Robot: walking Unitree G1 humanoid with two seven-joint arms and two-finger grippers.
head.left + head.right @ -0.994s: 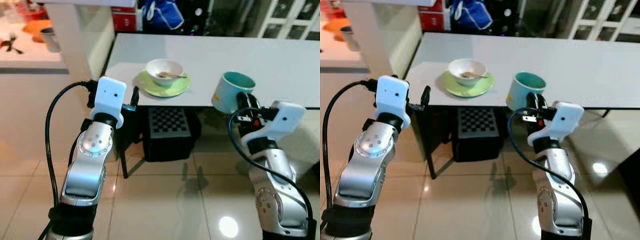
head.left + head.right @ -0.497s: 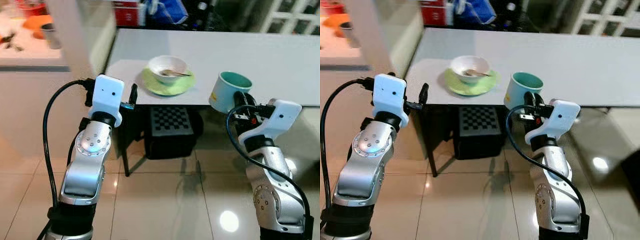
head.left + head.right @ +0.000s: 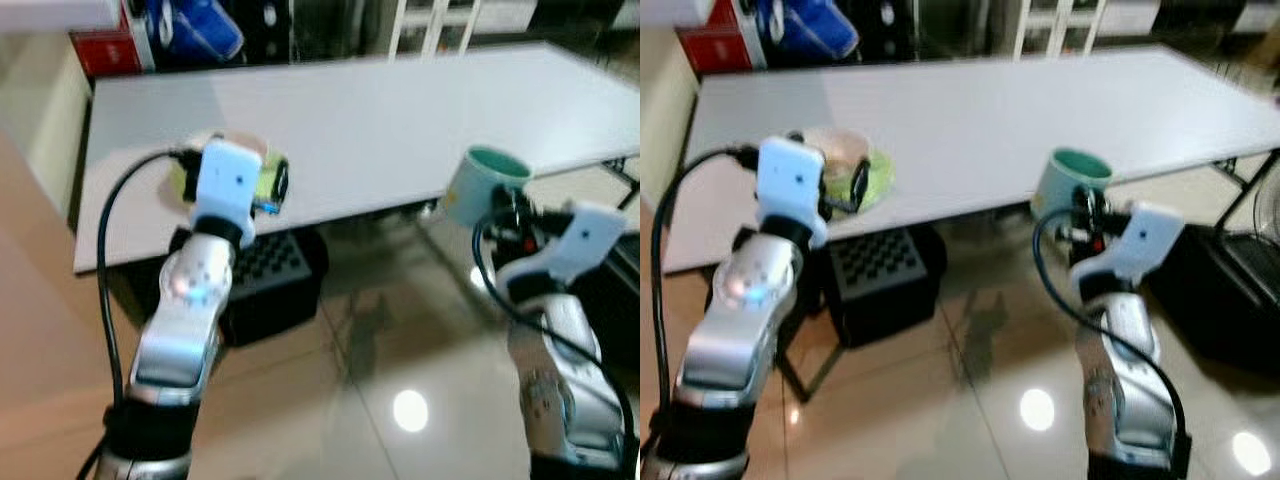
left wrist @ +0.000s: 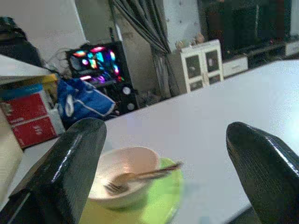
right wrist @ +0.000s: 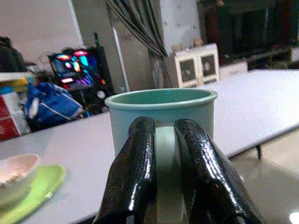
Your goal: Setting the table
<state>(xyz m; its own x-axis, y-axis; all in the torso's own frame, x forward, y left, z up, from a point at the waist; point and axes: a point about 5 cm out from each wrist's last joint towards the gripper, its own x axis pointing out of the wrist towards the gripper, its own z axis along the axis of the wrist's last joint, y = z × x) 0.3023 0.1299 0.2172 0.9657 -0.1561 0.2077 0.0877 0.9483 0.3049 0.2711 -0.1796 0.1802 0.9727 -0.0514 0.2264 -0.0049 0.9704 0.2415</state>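
Your right gripper is clenched on the handle of the green cup, both black fingers pressed tight around it. The cup sits upright in that grasp, held in the air just off the near edge of the white tabletop, over the tiled floor rather than over the table surface.

Your left gripper is released, its two fingers spread wide with nothing between them. It is raised at the near edge of the tabletop, just in front of the green plate. A white bowl rests on that plate, and a utensil lies across the bowl with its handle sticking out over the rim.

Plate and bowl stand near the tabletop's left end, well apart from the cup. Under the table you can see a black box with a checkered front. Both head views are somewhat blurred.
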